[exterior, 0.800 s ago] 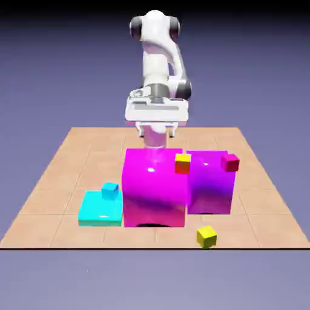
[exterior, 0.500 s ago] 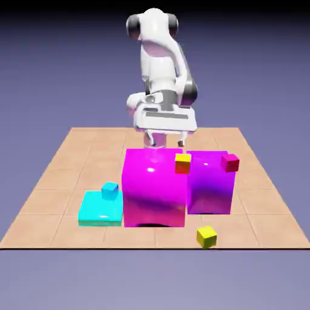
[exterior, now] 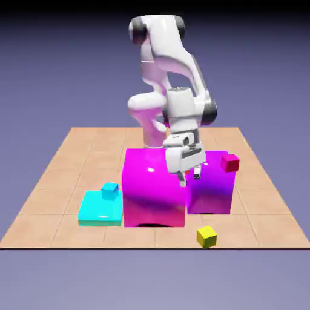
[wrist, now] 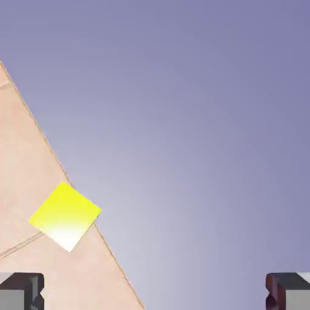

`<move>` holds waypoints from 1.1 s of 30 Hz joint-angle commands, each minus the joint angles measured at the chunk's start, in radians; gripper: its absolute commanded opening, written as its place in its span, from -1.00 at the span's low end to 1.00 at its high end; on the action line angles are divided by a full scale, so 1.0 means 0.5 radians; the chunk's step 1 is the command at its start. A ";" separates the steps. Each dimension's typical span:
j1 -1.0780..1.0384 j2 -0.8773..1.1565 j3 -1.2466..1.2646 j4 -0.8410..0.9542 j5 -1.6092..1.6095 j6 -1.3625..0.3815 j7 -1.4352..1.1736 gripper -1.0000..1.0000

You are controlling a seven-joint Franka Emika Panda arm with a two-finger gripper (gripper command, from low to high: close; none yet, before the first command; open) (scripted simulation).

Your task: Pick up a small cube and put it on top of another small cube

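Down and toward the camera the robot arm [exterior: 169, 45] has swung since the earlier frame, and its end effector [exterior: 190, 180] now hangs over to the exterior view's right of the big pink block [exterior: 154, 187]. Its two tips are wide apart, with nothing between them. The small yellow cube [exterior: 206, 237] sits on the surface [exterior: 60, 175], nearer the camera than the big pink block and to the exterior view's right of it, close to the edge. I think the step in hand is going to get that cube (not one cube looks stacked by the robot so far). Next, the end effector should move past the big pink block, get right over the yellow cube, turn to match its flat sides, go down and then squeeze. In the hand view the cube is off to the left and looks turned on its corner, so a grab from here would likely miss. Which cube it should go on, I can't tell. No brands, labels or writing can be read on the arm, the cubes or the big pink block.
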 commanded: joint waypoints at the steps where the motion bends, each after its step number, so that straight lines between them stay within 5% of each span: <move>1: 0.036 0.047 -0.023 0.026 0.023 -0.022 -0.087 1.00; 19: 0.779 0.890 -0.442 0.483 0.454 -0.417 -1.652 1.00; 28: 0.609 1.278 -0.346 0.643 0.951 -0.297 -2.057 1.00; 29: 0.609 1.278 -0.346 0.643 0.951 -0.297 -2.057 -1.00; 33: 0.733 1.060 -0.515 0.577 0.776 -0.442 -1.936 -1.00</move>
